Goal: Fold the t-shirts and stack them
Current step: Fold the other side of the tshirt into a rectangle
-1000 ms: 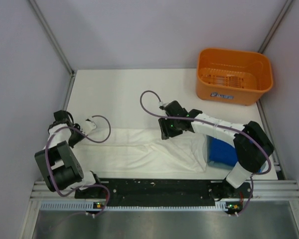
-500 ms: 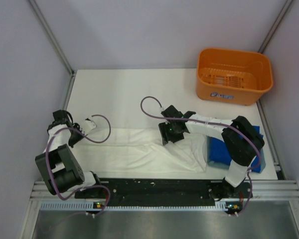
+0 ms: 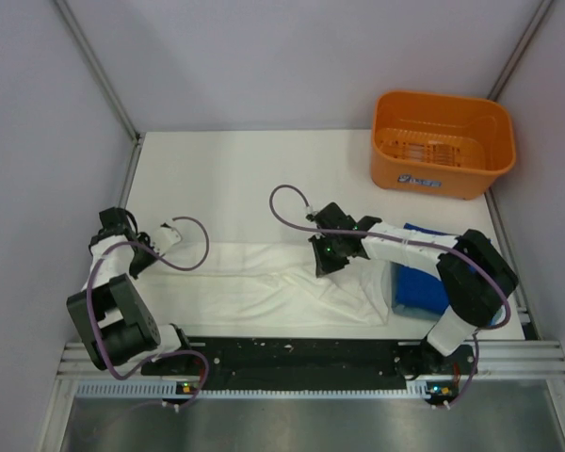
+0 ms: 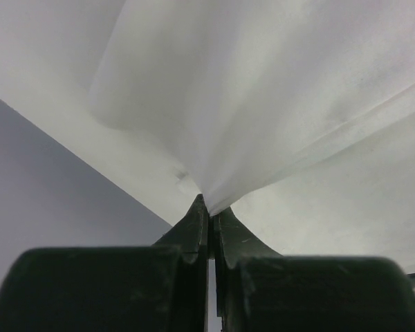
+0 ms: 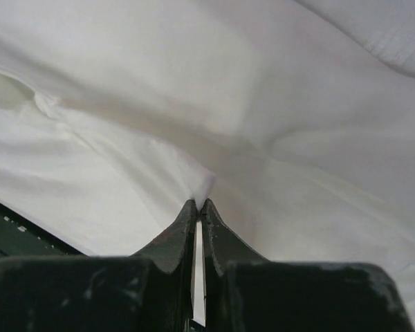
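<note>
The white t-shirt (image 3: 254, 287) lies as a long strip across the near part of the table; no print shows on it. My left gripper (image 3: 132, 259) is shut on its left end, and the left wrist view shows the cloth (image 4: 263, 104) pinched between the closed fingertips (image 4: 209, 205). My right gripper (image 3: 320, 267) is shut on a fold of the white t-shirt near the middle right; the right wrist view shows the cloth (image 5: 194, 117) bunched at its tips (image 5: 199, 204). The folded royal blue t-shirt (image 3: 424, 282) lies at the right, partly under my right arm.
An orange plastic basket (image 3: 443, 143) stands at the far right corner. The white table (image 3: 226, 179) is bordered by grey walls left, back and right. A black rail (image 3: 292, 353) runs along the near edge between the arm bases.
My right gripper has shifted slightly nearer with the white cloth, and the right arm's elbow has swung, showing more of the blue shirt. The left gripper has stayed put.
</note>
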